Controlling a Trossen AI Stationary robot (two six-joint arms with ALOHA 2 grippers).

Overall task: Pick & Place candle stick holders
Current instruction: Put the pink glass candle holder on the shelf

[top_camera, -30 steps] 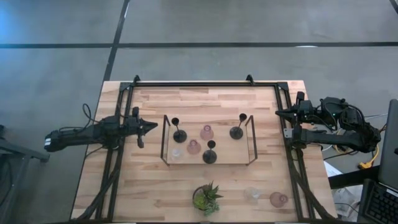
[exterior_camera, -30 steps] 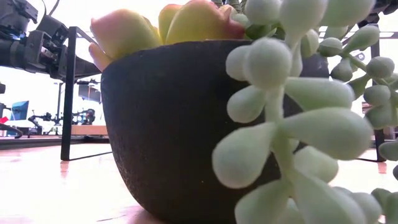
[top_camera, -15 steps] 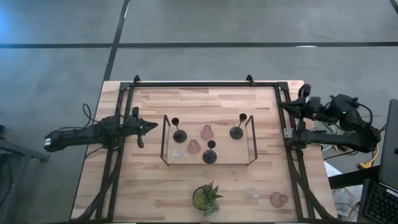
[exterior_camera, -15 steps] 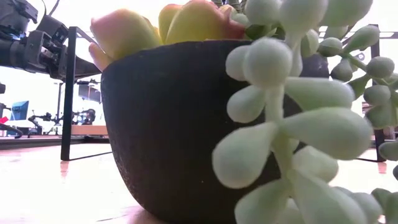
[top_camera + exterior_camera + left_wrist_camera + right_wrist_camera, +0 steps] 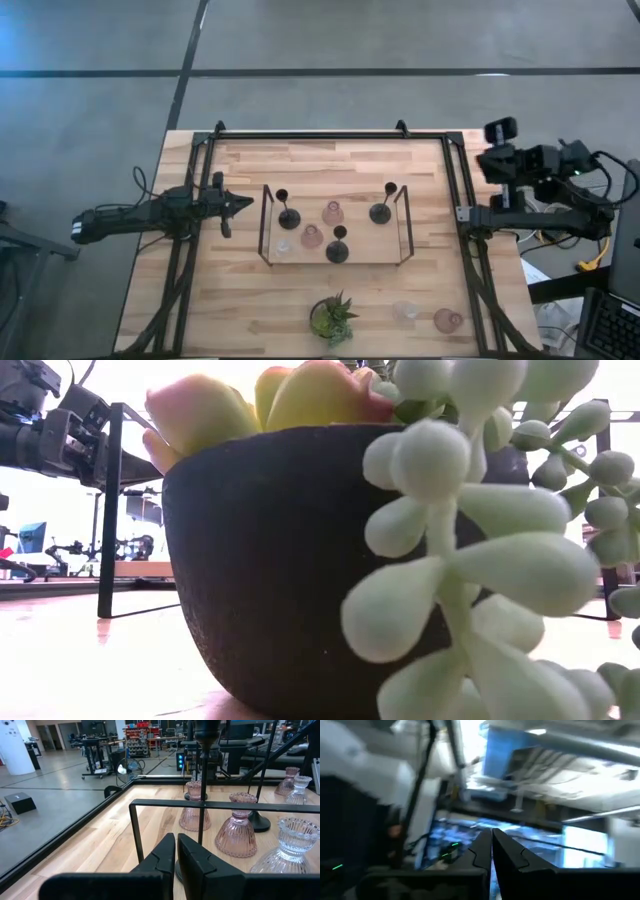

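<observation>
A wire-framed wooden tray (image 5: 268, 240) in the table's middle holds several holders: three black ones (image 5: 289, 215) (image 5: 380, 210) (image 5: 337, 248), two pink glass ones (image 5: 332, 212) (image 5: 311, 236) and a clear one (image 5: 284, 245). A clear holder (image 5: 404, 311) and a pink holder (image 5: 447, 320) stand on the table near its front right. My left gripper (image 5: 245, 204) is shut and empty just left of the tray; its wrist view (image 5: 177, 851) looks past the tray's wire (image 5: 200, 805) at the holders. My right gripper (image 5: 498, 132) is shut (image 5: 491, 845), raised off the table's right edge and tipped up.
A green potted plant (image 5: 332, 318) stands at the front middle and fills the low view (image 5: 280, 560). A black metal frame (image 5: 330, 133) runs along the table's far, left and right edges.
My right gripper has drawn back from the table's right edge toward the right, risen and tipped upward; its fingers stay shut. Nothing on the table has moved.
</observation>
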